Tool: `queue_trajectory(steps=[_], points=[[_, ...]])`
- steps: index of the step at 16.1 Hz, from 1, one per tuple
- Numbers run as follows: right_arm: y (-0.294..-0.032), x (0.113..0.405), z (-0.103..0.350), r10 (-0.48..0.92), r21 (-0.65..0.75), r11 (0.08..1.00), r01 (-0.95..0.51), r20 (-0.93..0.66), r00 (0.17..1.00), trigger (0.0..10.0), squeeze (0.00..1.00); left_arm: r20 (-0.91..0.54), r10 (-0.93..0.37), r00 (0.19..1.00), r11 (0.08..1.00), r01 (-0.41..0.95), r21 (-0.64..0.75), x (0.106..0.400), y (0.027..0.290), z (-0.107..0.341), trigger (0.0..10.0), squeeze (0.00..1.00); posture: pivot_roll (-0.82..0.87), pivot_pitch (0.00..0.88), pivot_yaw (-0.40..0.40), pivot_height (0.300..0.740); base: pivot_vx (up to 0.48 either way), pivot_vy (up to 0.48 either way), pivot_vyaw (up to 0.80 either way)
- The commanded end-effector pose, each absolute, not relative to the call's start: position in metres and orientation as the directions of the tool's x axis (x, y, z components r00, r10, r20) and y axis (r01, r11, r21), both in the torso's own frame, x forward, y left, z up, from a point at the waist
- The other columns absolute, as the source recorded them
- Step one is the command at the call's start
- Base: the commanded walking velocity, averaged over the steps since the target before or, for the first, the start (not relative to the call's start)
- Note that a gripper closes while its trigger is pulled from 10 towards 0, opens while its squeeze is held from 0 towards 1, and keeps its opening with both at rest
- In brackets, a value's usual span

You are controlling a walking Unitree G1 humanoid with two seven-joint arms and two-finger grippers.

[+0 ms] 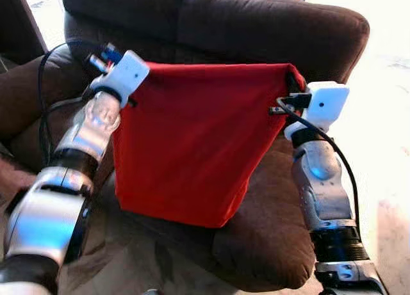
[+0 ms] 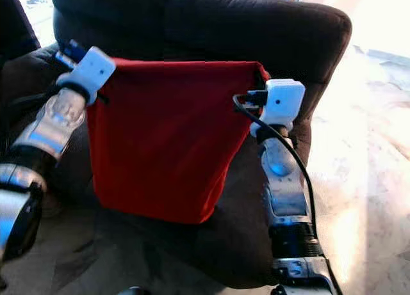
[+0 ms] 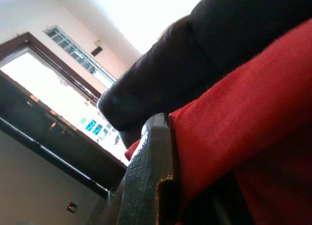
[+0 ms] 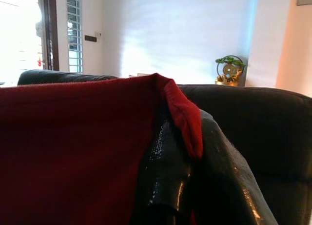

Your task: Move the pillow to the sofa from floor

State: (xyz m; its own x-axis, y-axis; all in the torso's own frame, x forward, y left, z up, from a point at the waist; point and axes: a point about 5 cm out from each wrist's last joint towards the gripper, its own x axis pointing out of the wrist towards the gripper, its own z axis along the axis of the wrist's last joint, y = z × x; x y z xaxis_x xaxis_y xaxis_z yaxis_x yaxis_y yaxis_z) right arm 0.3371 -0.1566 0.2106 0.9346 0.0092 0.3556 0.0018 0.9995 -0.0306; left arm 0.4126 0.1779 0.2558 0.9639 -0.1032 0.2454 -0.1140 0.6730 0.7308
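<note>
Dark brown sofa (image 1: 269, 32) in a bright room. Red pillow (image 1: 192, 141) held up before it, top corners pinched by left pincer (image 1: 138, 74) and right pincer (image 1: 291, 84).

A plain, unpatterned red is being shown by the pillow (image 1: 186, 141). A dark brown is being presented by the sofa (image 1: 256, 26). Silver arms with white wrist housings and black fingers (image 4: 163, 171) are being displayed. A pale marbled floor (image 2: 371, 148) is being noted, and white walls (image 4: 185, 34) with dark brown window frames (image 3: 29, 39).
</note>
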Motion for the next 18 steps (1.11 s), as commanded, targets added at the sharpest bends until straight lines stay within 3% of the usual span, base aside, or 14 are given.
queue_trajectory(steps=[1, 6, 7, 11, 18], points=[[-0.168, 0.333, 0.218, -0.04, -0.028, 0.998, 0.055, 0.382, 0.923, 10.0, 0.0, 0.306, -0.111, 0.946, 0.676, -0.153, 0.721, 0.415, 0.17, 0.273, 10.0, 0.0, 0.01, 0.032, -0.035, 0.74, 0.0, 0.0, 0.0], [-0.171, 0.329, 0.22, -0.061, -0.023, 0.997, 0.075, 0.387, 0.92, 10.0, 0.0, 0.425, -0.153, 0.892, 0.759, -0.17, 0.629, 0.417, 0.142, 0.299, 10.0, 0.0, 0.0, 0.039, -0.022, 0.74, 0.0, 0.0, 0.0], [-0.169, 0.33, 0.217, -0.065, -0.014, 0.997, 0.076, 0.379, 0.923, 10.0, 0.0, 0.463, -0.159, 0.872, 0.824, -0.141, 0.549, 0.414, 0.138, 0.298, 10.0, 0.0, 0.0, 0.04, -0.021, 0.74, 0.0, 0.0, 0.0], [-0.164, 0.331, 0.214, -0.068, 0.004, 0.997, 0.071, 0.364, 0.929, 10.0, 0.0, 0.464, -0.131, 0.876, 0.901, -0.089, 0.424, 0.405, 0.146, 0.265, 10.0, 0.0, 0.01, 0.047, -0.018, 0.74, 0.0, 0.0, 0.0], [-0.158, 0.331, 0.209, -0.064, 0.022, 0.998, 0.061, 0.348, 0.935, 10.0, 0.0, 0.464, -0.125, 0.877, 0.907, -0.089, 0.412, 0.395, 0.157, 0.247, 10.0, 0.0, 0.03, 0.058, -0.022, 0.74, 0.224, 0.0, 0.0]])
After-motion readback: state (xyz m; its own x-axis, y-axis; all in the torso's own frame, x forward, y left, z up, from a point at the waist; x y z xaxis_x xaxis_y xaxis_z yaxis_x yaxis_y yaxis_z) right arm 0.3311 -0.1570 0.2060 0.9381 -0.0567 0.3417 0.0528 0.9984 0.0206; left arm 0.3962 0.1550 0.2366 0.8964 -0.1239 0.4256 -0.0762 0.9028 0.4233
